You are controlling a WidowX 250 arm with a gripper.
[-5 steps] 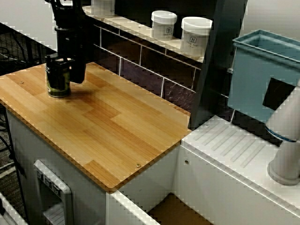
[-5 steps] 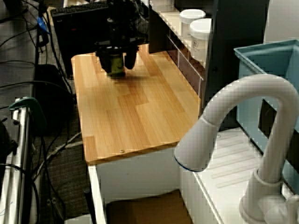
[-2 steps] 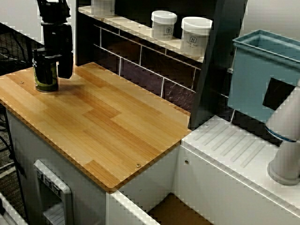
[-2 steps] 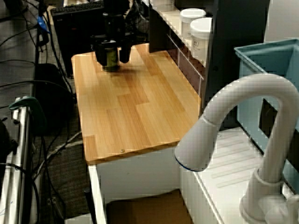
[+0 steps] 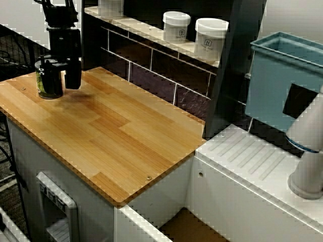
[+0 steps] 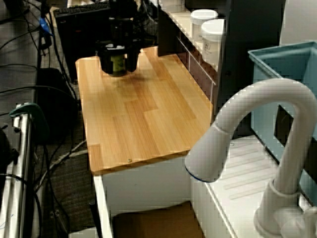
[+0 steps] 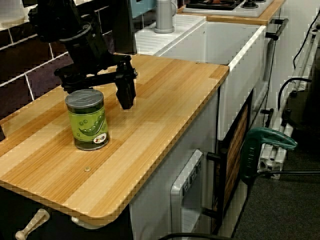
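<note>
While the pincer hangs spread close by, the sealed green can stands upright.

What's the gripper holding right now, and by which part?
Nothing. The gripper is open around the green can standing on the wooden counter; its visible finger is clear of the can.

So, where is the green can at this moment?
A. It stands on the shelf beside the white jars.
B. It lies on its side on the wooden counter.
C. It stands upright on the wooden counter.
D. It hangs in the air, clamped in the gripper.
C: the can stands upright with its base on the wooden counter, and the gripper is open, with a clear gap between the can and the one finger in view.
</note>
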